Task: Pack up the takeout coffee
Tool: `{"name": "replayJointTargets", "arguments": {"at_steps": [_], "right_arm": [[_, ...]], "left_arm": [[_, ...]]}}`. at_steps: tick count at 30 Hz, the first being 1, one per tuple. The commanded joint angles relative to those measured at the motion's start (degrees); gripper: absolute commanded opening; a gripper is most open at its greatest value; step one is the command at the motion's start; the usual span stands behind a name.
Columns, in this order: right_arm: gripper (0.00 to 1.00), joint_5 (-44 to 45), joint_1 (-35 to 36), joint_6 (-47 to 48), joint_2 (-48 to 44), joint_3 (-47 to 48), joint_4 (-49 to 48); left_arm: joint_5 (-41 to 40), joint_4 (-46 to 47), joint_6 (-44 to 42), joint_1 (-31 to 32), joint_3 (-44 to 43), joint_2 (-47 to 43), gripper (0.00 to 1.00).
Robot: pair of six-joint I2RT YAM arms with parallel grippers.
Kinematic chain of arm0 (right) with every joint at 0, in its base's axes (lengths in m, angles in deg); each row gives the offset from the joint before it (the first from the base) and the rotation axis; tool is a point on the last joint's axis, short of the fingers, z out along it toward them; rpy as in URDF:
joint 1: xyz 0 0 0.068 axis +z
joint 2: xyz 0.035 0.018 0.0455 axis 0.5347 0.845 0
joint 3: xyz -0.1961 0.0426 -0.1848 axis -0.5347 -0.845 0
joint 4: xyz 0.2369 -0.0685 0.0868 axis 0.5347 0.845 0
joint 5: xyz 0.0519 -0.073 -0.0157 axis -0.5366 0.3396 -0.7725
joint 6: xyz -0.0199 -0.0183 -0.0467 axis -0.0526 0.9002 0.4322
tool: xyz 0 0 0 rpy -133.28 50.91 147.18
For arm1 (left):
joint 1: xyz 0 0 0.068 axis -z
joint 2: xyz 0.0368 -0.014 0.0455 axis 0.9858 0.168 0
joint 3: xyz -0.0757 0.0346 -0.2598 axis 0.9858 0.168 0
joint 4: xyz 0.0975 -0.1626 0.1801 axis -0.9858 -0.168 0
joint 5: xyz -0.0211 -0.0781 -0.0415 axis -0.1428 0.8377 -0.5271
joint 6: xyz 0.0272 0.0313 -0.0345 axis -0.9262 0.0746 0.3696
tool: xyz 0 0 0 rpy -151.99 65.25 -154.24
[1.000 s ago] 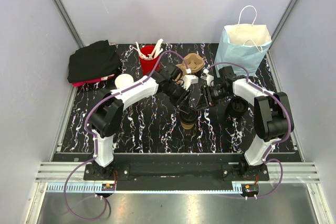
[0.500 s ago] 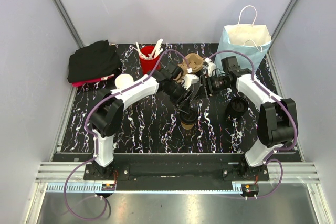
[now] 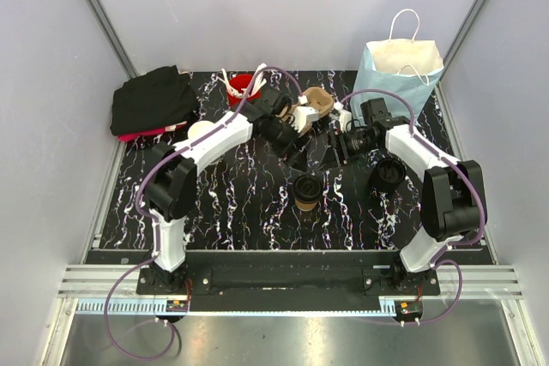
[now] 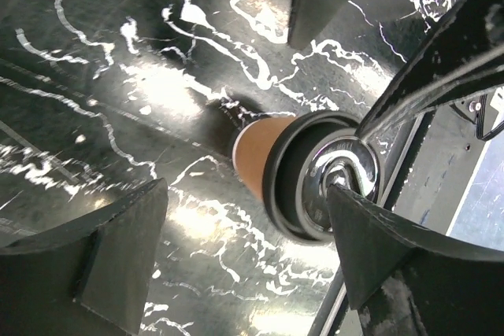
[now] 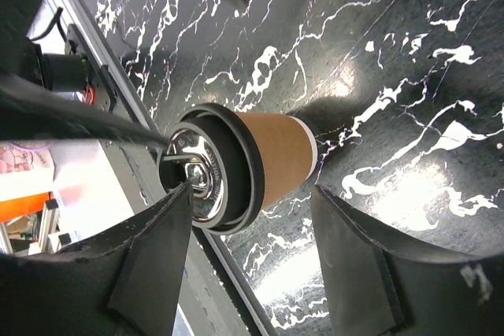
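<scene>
Both wide, empty: left claw (image 4: pixel 236 265), right claw (image 5: pixel 252 265) | coffee cup (image 5: pixel 276 163) lidded | bag (image 3: pixel 399 83): top view only

The left pincer (image 3: pixel 295 153) and right pincer (image 3: pixel 331 155) have pulled back from the takeout coffee (image 3: pixel 306 191), now standing free.

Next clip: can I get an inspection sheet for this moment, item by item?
Surface: black marbled tabletop, no spill seen.
Job's things: kraft coffee cup upright, black lid on, standing free.
Clutter: red cup of utensils; pulp cup carrier; blue paper bag, open; black cloth; white round object; black round object, unclear.
End effectors: left end effector open, empty; right end effector open, empty; both off the cup.
Cables: purple cables along both arms, no snag seen.
Surroundings: pale walls, nothing seen.
</scene>
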Motion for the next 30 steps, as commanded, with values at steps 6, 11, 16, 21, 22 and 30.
{"name": "replayJointTargets", "arguments": {"at_steps": [6, 11, 16, 21, 22, 30], "right_arm": [[0.68, 0.67, 1.79, 5.28, -5.59, -2.42, 1.70], [0.68, -0.91, 2.05, 9.23, -7.43, -3.83, 3.10], [0.67, -3.72, 2.05, 13.89, -8.32, -5.59, 6.70], [0.63, -5.48, 2.06, 16.97, -8.05, -6.64, 8.99], [0.63, -5.66, 1.97, 17.06, -7.97, -6.73, 9.08], [0.53, -3.99, 2.14, 19.26, -6.21, -7.96, 9.87]], "left_arm": [[0.77, -1.11, -4.62, -1.16, 5.70, -8.77, 0.86], [1.30, 0.82, -4.97, -1.16, 11.59, -10.45, 0.86], [3.14, 1.35, -4.80, -1.07, 11.07, -8.61, 0.87], [5.87, 1.35, -4.01, -1.07, 8.96, -6.14, 0.86], [6.13, 1.26, -4.01, -1.07, 8.87, -5.88, 0.86], [7.54, 1.79, -3.31, -1.16, 9.40, -4.21, 0.86]]}}
